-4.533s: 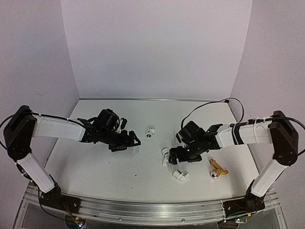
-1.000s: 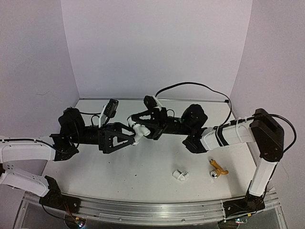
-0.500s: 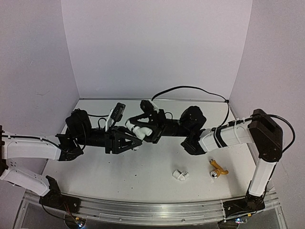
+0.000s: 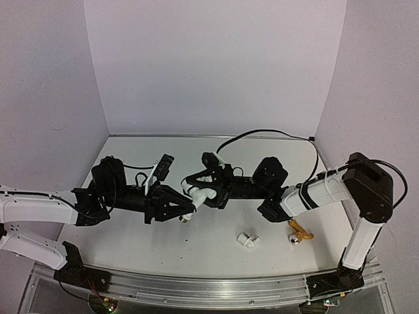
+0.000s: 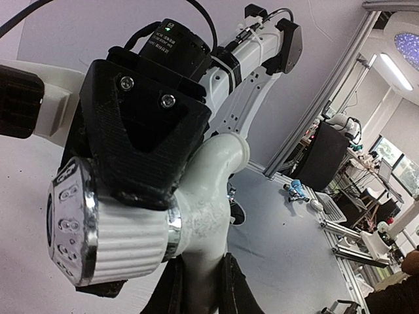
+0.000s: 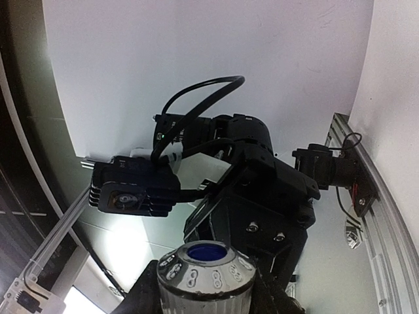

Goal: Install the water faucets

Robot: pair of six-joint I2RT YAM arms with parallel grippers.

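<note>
Left tool is clamped on the stem of the white faucet, and the right tool grips a separate white, silver-ended part joined to it, both above the counter, behind and left of the white pipe fitting. The yellow-gold faucet lies right of that fitting. This looks like an assembly: the right tool is fitting its part onto the faucet, and next it must release.

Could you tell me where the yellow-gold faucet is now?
Top view: the yellow-gold faucet lies on the table, near right, just right of a white fitting.
</note>
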